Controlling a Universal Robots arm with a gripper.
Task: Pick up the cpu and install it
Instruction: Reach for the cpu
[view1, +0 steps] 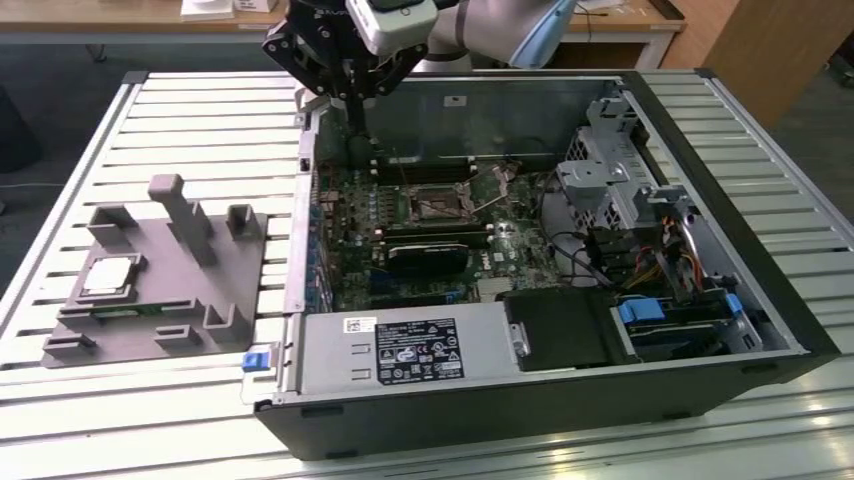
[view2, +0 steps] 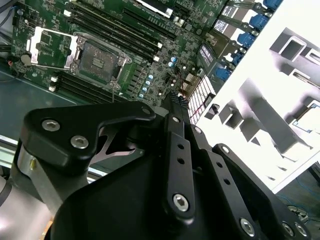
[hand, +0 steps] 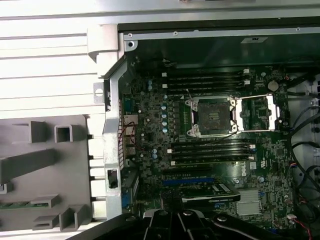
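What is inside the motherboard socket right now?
The socket is empty: bare contact field, retention frame swung open beside it. The cpu lies on the grey tray. Nothing covers the socket.

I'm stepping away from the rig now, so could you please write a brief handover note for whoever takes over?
Gripper: shut, holding nothing, above the far edge of the computer case in the exterior view.
Cpu: lying on the grey tray, outside the case, at the exterior view's left.
Socket: cover open, empty.
Done: nothing yet.
Left: cpu not picked up, not installed.
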